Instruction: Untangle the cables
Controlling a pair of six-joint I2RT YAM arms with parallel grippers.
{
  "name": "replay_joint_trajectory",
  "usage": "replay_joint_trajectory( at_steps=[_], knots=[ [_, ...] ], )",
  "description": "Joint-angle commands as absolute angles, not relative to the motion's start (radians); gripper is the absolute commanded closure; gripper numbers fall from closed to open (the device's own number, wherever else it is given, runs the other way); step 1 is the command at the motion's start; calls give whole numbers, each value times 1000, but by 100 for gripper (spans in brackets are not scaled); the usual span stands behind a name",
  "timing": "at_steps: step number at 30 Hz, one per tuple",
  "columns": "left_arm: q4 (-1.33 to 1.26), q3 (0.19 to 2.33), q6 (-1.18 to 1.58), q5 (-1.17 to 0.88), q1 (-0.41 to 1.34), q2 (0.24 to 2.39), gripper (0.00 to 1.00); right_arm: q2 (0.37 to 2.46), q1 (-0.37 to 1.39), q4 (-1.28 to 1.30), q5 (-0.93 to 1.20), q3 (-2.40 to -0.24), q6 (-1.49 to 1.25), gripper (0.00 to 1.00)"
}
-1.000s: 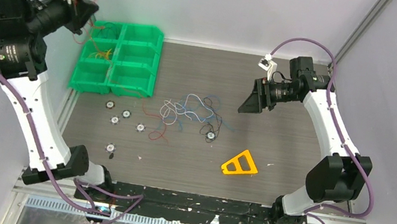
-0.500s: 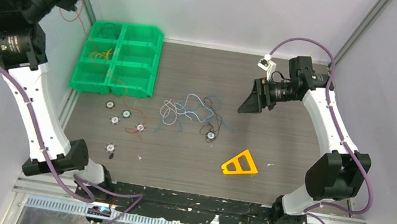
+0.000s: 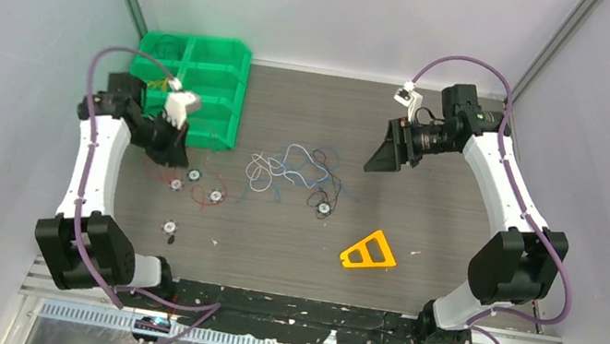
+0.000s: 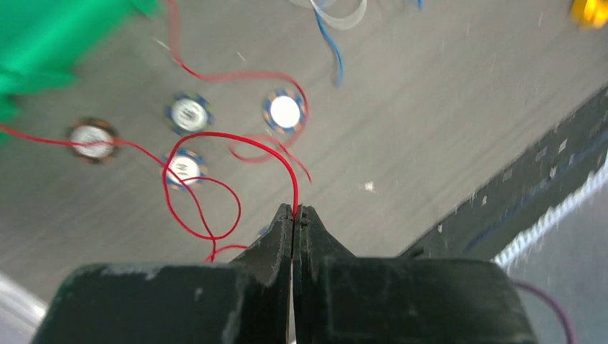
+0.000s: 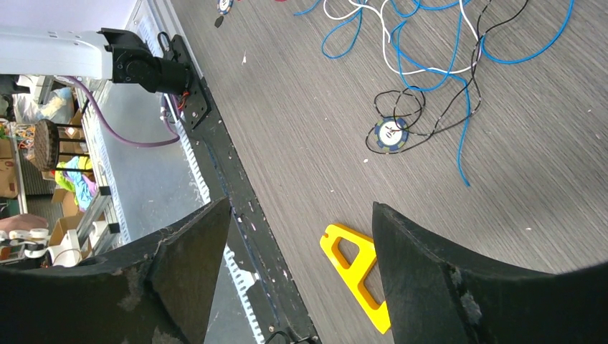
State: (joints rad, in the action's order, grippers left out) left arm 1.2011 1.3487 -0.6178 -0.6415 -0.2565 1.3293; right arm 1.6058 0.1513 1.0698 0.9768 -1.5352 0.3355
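Observation:
A loose tangle of thin white, blue and black cables lies in the middle of the table. In the right wrist view one black strand ends at a small round disc. My left gripper is well above the table beside the green bins. It is shut on a red cable, pinched at its tips. That cable loops back over the table between other discs. My right gripper hangs above the table right of the tangle, open and holding nothing.
A green tray of bins stands at the back left with thin wires in some compartments. Several small discs lie scattered on the left half. A yellow triangular piece lies near the front right. A black rail runs along the near edge.
My left arm has swung down from high beside the left wall toward the table next to the green bins, bringing the red cable with it. The right arm has stayed put.

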Motion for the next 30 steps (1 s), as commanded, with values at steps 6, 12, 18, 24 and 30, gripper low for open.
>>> replay_joint_trajectory(
  at_steps=[6, 12, 18, 24, 30],
  knots=[
    [1071, 1153, -853, -541, -136, 1408, 100, 1598, 157, 1057, 984, -1536, 335, 22],
    [1020, 1144, -1004, -466, -69, 1532, 79, 1592, 158, 1060, 976, -1514, 337, 22],
    [994, 1138, -1132, -399, -18, 1614, 46, 1587, 157, 1060, 967, -1508, 332, 22],
    [966, 1127, -1188, -368, 6, 1653, 2, 1574, 156, 1060, 955, -1489, 332, 22],
    [827, 1041, -1168, -284, 56, 1658, 1, 1572, 158, 1060, 945, -1487, 330, 22]
  ],
)
